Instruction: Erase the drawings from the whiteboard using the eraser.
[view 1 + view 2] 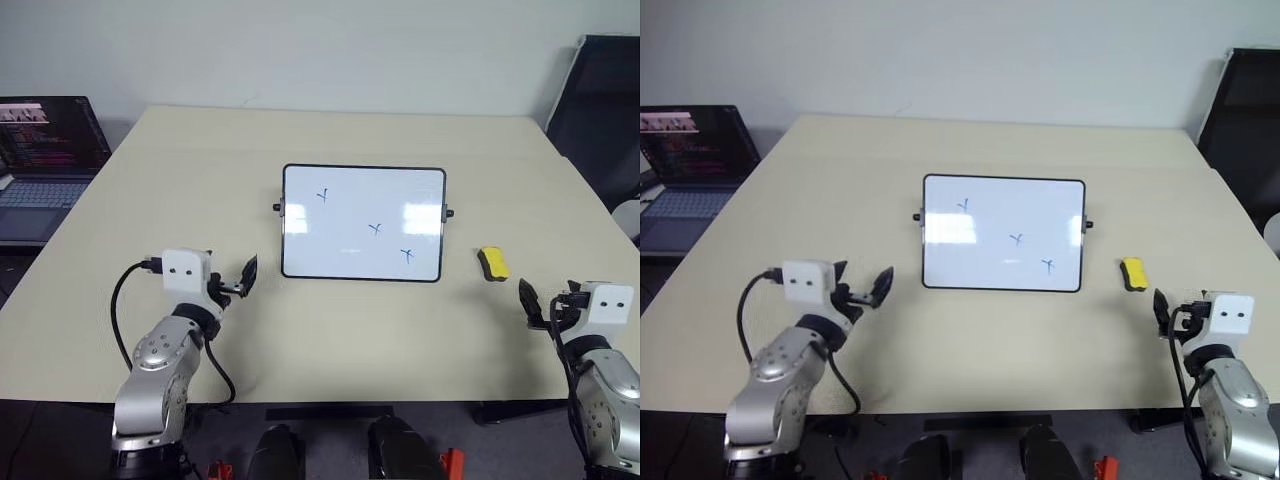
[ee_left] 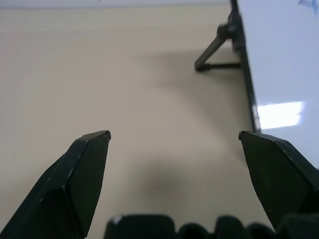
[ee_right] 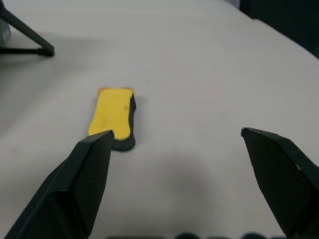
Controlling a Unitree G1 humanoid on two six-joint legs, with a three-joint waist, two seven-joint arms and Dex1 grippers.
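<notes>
Whiteboard point(image 1: 363, 223) sits mid-table with all three blue drawings point(image 1: 375, 230) on it; yellow eraser point(image 1: 493, 263) lies just off its right side, untouched; left gripper point(image 1: 232, 283) and right gripper point(image 3: 179, 149) both gape wide, holding nothing.

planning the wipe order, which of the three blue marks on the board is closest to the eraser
The mark at the whiteboard's lower corner on the robot's right, nearest the yellow eraser. The other two drawings lie progressively farther up and left.

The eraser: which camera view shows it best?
The right wrist view: the eraser lies large on the table, its yellow top and dark underside plain. In both eye views it is a small yellow block right of the whiteboard.
</notes>
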